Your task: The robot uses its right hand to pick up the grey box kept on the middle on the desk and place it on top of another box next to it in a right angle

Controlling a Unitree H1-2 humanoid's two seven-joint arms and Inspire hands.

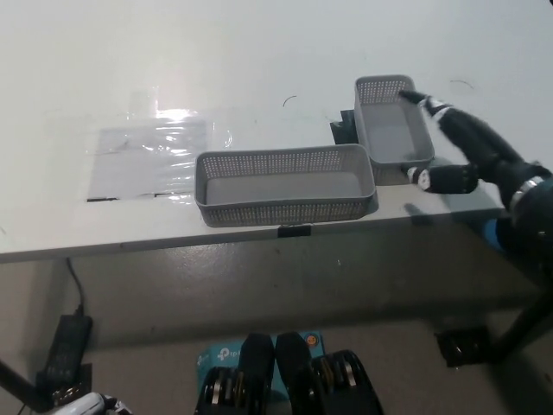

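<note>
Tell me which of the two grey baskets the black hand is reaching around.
The smaller grey basket at the right, set lengthwise away from the robot. The right hand spreads around its right side; the longer basket lies crosswise, untouched.

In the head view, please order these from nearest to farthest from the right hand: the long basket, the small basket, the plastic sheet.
1. Small basket, right beside the right hand, at the desk's right.
2. Long basket, in the middle, at the front edge.
3. Plastic sheet, far to the left.
</note>
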